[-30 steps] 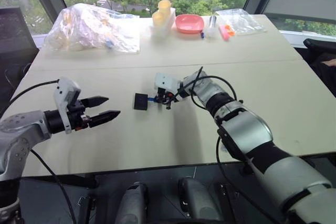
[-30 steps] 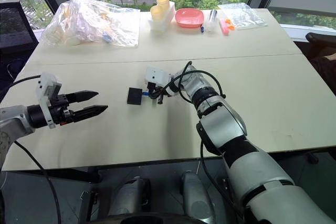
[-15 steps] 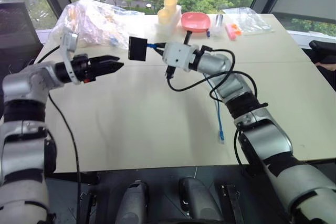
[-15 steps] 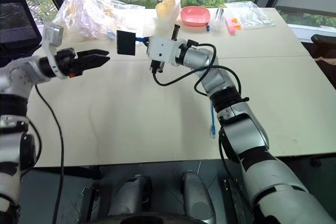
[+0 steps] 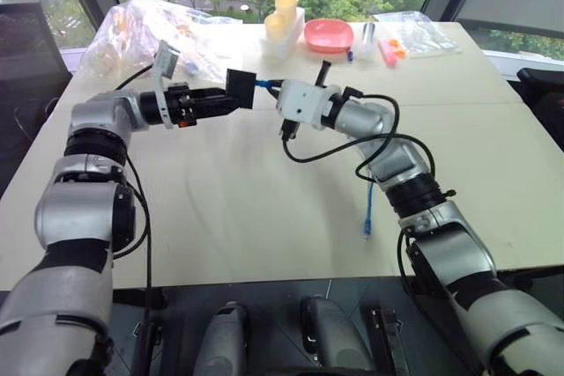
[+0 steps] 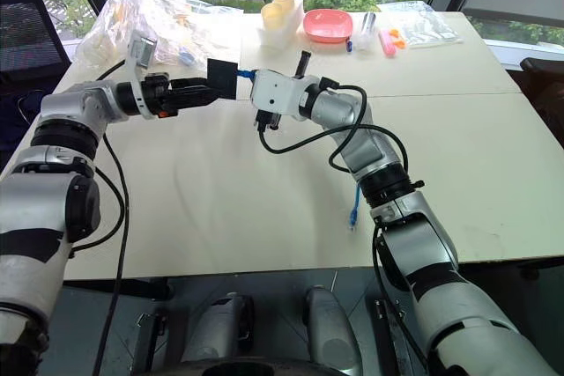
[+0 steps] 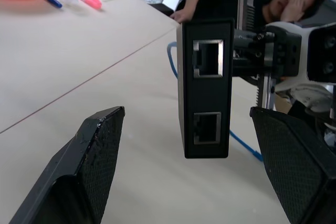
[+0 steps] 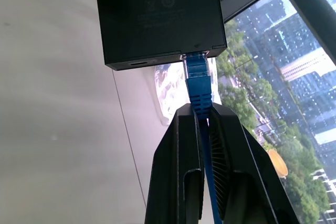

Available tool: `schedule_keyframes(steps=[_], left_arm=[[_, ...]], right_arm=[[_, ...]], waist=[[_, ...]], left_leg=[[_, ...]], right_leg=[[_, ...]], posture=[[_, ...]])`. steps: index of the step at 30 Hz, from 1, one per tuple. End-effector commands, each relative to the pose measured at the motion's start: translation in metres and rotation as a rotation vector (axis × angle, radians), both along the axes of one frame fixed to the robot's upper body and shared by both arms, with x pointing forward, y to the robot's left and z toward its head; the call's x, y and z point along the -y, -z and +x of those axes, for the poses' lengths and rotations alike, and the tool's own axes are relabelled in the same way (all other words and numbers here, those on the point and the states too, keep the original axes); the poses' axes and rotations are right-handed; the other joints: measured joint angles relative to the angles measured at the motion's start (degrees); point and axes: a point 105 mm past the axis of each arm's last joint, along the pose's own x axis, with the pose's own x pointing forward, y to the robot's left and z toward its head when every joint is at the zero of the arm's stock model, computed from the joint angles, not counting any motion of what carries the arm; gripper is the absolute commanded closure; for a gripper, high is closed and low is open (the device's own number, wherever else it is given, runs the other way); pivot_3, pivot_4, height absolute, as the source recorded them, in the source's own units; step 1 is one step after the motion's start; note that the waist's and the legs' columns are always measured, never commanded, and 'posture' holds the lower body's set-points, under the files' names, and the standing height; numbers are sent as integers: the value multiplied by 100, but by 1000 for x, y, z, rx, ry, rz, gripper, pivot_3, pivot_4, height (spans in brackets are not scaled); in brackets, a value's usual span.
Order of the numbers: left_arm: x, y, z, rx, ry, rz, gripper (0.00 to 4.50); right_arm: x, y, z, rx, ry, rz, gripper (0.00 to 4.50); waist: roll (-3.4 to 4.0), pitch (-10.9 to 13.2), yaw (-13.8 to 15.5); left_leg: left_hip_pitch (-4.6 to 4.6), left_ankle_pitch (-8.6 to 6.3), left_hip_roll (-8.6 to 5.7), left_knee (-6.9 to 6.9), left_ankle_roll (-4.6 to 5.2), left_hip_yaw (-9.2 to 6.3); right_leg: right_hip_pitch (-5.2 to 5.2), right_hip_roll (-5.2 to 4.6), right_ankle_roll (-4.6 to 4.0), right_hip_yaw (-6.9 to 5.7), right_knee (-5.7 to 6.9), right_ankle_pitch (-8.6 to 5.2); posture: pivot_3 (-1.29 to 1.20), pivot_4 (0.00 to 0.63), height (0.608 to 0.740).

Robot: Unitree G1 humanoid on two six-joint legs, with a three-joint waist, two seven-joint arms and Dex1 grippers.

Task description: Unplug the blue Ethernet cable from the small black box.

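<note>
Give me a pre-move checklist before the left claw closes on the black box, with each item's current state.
1. Right claw shut on the blue Ethernet cable just behind its plug: ok.
2. Plug seated in the small black box, not yet unplugged: ok.
3. Box lifted above the table, hanging from the cable: ok.
4. Left claw open, one finger on each side of the box: ok.
5. Left fingers touching the box: not ok, gaps remain on both sides.
6. The cable's free end hanging loose, not snagged: ok.
</note>
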Motion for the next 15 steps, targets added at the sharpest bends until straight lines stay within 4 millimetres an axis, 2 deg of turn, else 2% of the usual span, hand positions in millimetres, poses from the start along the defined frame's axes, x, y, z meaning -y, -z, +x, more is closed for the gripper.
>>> schedule_keyframes(steps=[1,9,13,15], left_arm=[[0,-18,1,63,-2,-16,500],[2,-16,1,68,9,-11,2664],[2,-13,0,70,15,3,3905],[-1,-9,1,70,-4,14,3960]], right_arm=[[-6,-19,-7,67,-18,28,4471],[-14,-23,-13,79,-32,15,4500],[-18,-24,-17,96,-45,-13,4500],[-16,-24,-20,106,-47,-38,4500]], waist=[[0,0,1],[0,0,4],[0,0,4],[0,0,4]], left_leg=[[0,0,0,0,0,0],[-3,0,0,2,0,-2],[-3,0,0,2,0,-3],[-3,0,0,2,0,-3]], right_leg=[[0,0,0,0,0,0],[0,-1,1,-1,0,0],[0,0,1,-1,0,0],[0,0,1,-1,0,0]], posture=[[0,150,740],[0,150,740],[0,150,740],[0,150,740]])
